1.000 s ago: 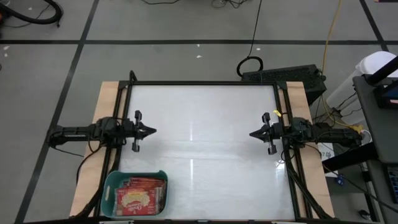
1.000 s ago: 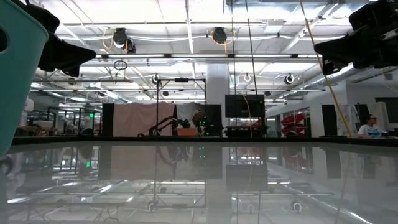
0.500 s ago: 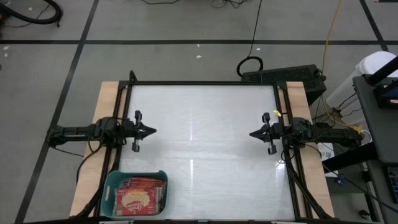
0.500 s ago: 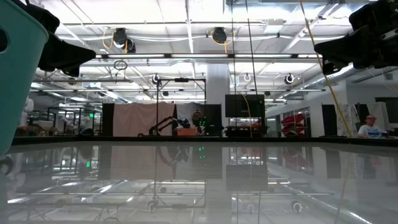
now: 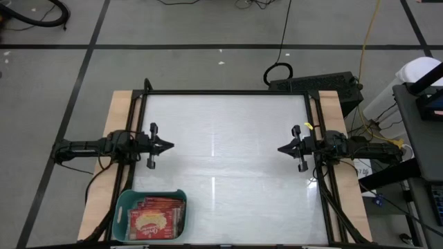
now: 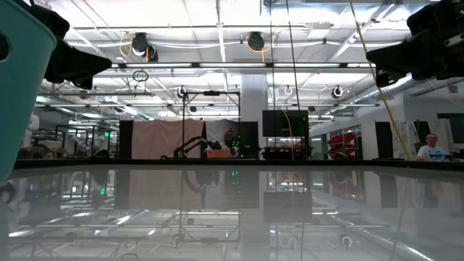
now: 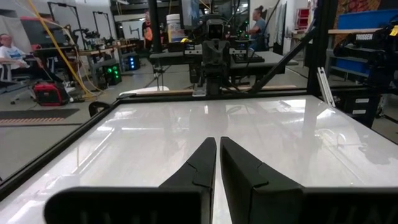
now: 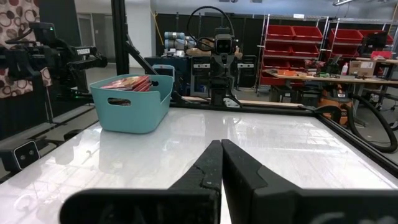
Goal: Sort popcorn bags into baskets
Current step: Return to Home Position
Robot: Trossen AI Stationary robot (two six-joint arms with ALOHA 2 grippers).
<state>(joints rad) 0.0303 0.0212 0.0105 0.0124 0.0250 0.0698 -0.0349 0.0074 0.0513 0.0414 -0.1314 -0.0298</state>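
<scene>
The teal basket (image 5: 122, 205) stands on the white tabletop (image 5: 228, 117) at the corner on the left arm's side, at the lower edge of the high view. The red bags (image 5: 156, 220) lie inside it in a flat pile, and the top one shows its yellow-cream picture. No bag lies on the tabletop outside the basket. The left tool (image 5: 168, 146) is at the middle of the left side of the tabletop, above the surface, and points across to the other arm. Its two fingers are pressed together, with only a thin slit between them in the left wrist view. The right tool (image 5: 281, 149) is at the middle of the right side and faces the left one, well apart from it. Its fingers are also pressed together and pinch nothing.
</scene>
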